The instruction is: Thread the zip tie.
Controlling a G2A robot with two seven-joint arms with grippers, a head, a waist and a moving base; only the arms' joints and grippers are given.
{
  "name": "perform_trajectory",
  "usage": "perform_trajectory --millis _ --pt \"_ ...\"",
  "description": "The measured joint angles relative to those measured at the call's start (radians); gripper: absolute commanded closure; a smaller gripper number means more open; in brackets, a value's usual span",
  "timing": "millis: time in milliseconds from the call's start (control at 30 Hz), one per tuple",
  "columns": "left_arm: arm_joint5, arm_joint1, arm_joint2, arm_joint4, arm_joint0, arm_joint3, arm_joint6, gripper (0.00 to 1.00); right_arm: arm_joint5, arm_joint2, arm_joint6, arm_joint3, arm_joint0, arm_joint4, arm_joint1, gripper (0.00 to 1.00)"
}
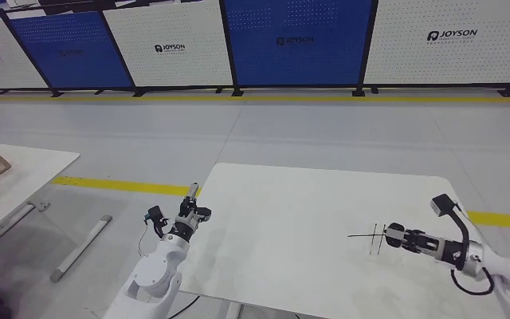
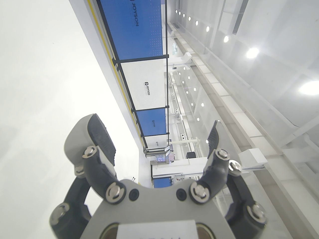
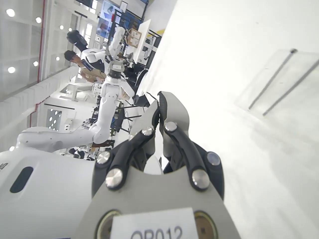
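**White table, zip tie in the right gripper, threading not begun**

From my station I read the zip tie point(image 3: 271, 79) as held above the table point(image 1: 303, 207), toward its right side, in the right gripper point(image 3: 159, 100). 2 other thin dark strips point(image 3: 291, 88) lay on the table. Both seemed to rest on or inside a faint clear rectangle point(image 3: 281, 85), perhaps a bag or a sheet.

The right gripper's fingers were pressed together with the tie between them. I judged it was well above the strips on the table, already holding the tie. The left gripper point(image 2: 157, 130) sat at the table's left edge, well apart from the strips, its fingers spread wide and empty. I took that as a waiting pose, ready to take the other end of the tie.

Several things were hard to settle. In the top view the held tie crossed the 2 strips on the table, and in the right wrist view those strips ran nearly side by side. I could pick out 1 small head point(image 3: 294, 50) at the far end of one strip. The 2nd strip ran off the picture's edge, its ends unreadable.
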Motion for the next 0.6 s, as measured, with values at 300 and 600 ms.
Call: perform_trajectory --millis 300,600 --pt "0.0 0.0 0.0 0.0 0.0 0.0 0.0 0.0 0.018 -0.052 -0.306 -0.141 -0.052 -0.288 -0.017 1.0" --pt "0.0 0.0 0.0 0.0 0.0 0.0 0.0 0.0 0.017 -0.051 -0.277 -0.14 -0.051 -0.266 -0.017 1.0"
